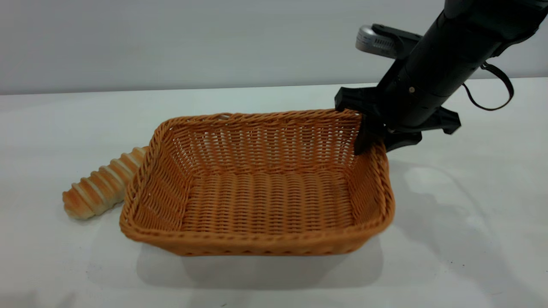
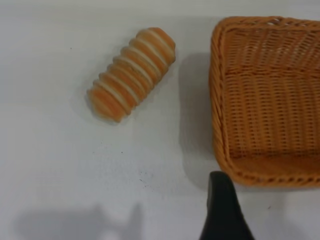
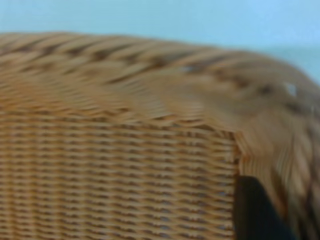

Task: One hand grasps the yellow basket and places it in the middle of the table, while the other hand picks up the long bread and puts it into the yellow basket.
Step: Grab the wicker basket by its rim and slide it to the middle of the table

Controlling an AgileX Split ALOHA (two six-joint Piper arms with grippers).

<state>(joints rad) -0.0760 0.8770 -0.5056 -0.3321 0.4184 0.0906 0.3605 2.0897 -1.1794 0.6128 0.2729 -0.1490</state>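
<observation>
The yellow basket (image 1: 261, 201) sits mid-table, empty, and also shows in the left wrist view (image 2: 270, 100). My right gripper (image 1: 382, 139) is opening at its far right corner rim, one finger inside and one outside. The right wrist view is filled by the basket wall (image 3: 115, 175), with one dark finger (image 3: 255, 210) against it. The long bread (image 1: 100, 184) lies on the table (image 1: 462, 239) just left of the basket, its far end hidden behind the rim. In the left wrist view the bread (image 2: 132, 74) lies apart from the basket. My left gripper (image 2: 265, 232) hovers above the table near the basket's corner, open and empty; only one finger (image 2: 222, 210) shows.
The white tabletop stretches left of the bread, in front of the basket and to its right. A grey wall rises behind the table's far edge. The right arm slants down from the upper right over the basket's far corner.
</observation>
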